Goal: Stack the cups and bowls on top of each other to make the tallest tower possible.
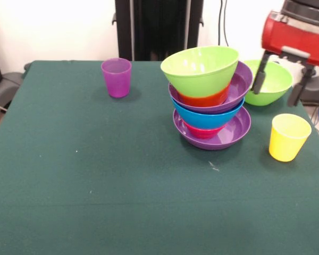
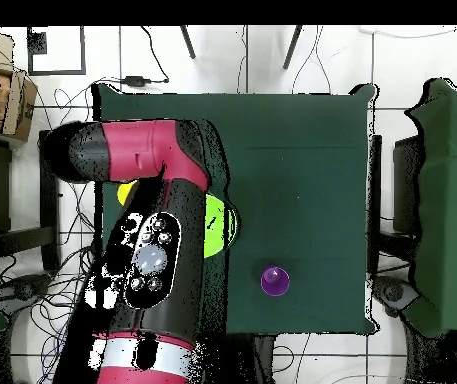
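The tower stands right of the table's middle: a wide purple bowl (image 1: 231, 129) at the base, a small red-pink one, a blue bowl (image 1: 207, 118), a second purple bowl (image 1: 240, 85), an orange-red bowl (image 1: 204, 99) and a tilted lime green bowl (image 1: 199, 66) (image 2: 215, 222) on top. A second lime green bowl (image 1: 274, 82) sits alone behind it to the right. My gripper (image 1: 275, 96) hangs open high up in front of that bowl, its two black fingers apart. A yellow cup (image 1: 288, 137) (image 2: 127, 192) stands near the right edge, a purple cup (image 1: 117, 77) (image 2: 275, 281) at the far left.
The dark green tablecloth (image 1: 95, 186) covers the whole table. In the overhead view the red arm (image 2: 152, 255) hides the tower's lower bowls and the gripper. Cables and black stands lie around the table on the floor.
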